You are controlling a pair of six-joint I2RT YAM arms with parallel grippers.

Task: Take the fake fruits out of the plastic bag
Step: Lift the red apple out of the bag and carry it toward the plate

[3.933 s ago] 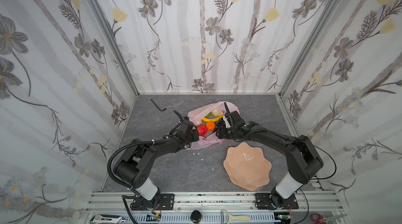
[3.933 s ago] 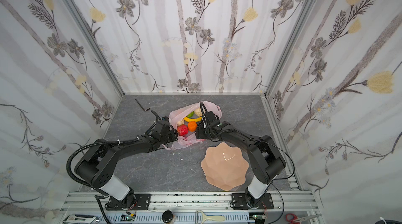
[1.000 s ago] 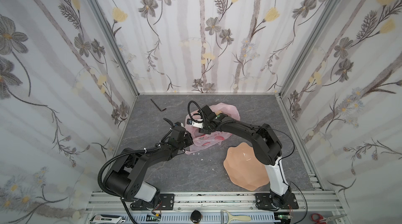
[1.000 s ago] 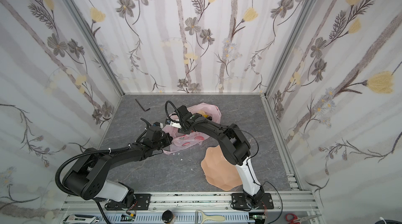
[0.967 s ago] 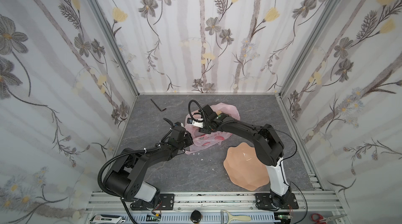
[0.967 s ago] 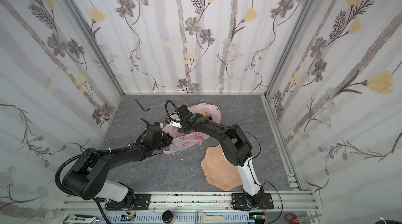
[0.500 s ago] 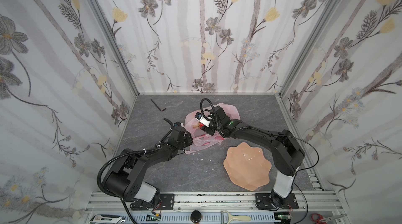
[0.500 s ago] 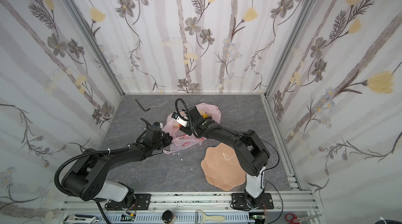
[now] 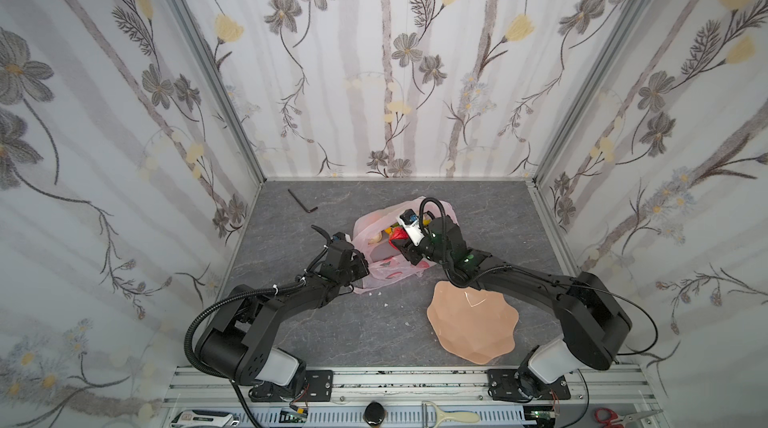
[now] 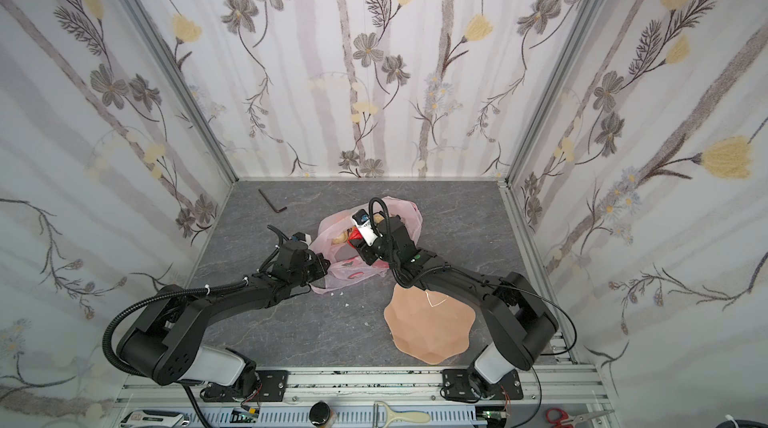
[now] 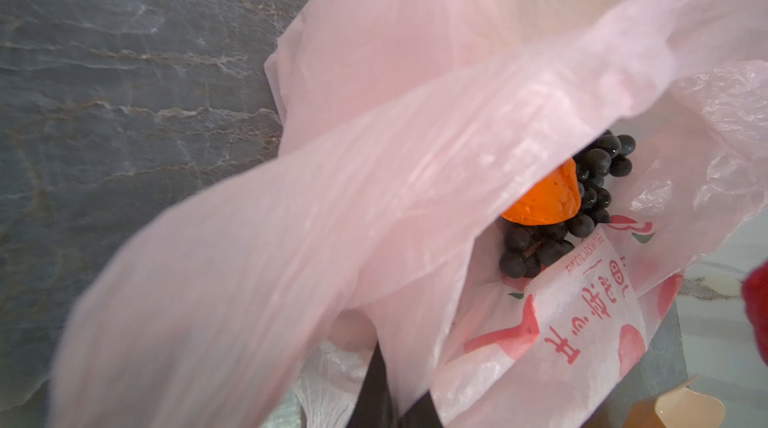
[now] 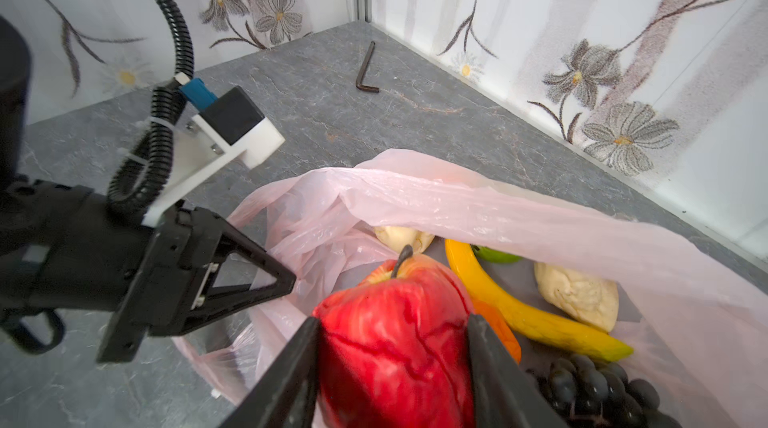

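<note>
The right fingers [image 12: 291, 363] clasp the red apple [image 12: 395, 301] just above the plastic bag [image 12: 457, 201] on the counter [image 9: 374, 322]; other fake fruits [image 12: 519, 314] lie inside. The left fingers [image 12: 232, 307] are clenched on the bag's edge.

Left arm: reaches low and forward from its base, forearm close to the table, wrist roughly level. Left gripper [image 9: 360, 267]: jaws fully closed, pinching a fold at the rim of the plastic bag [image 12: 457, 201]. From the right wrist view its fingers [image 12: 274, 280] meet in a single point.

Right arm: elbow swung out to its own side, forearm angled in toward the middle, wrist pitched down. Right gripper [image 12: 392, 322]: jaws partly apart, clamped on either side of the red fake fruit [image 12: 395, 355], both fingers touching it.
</note>
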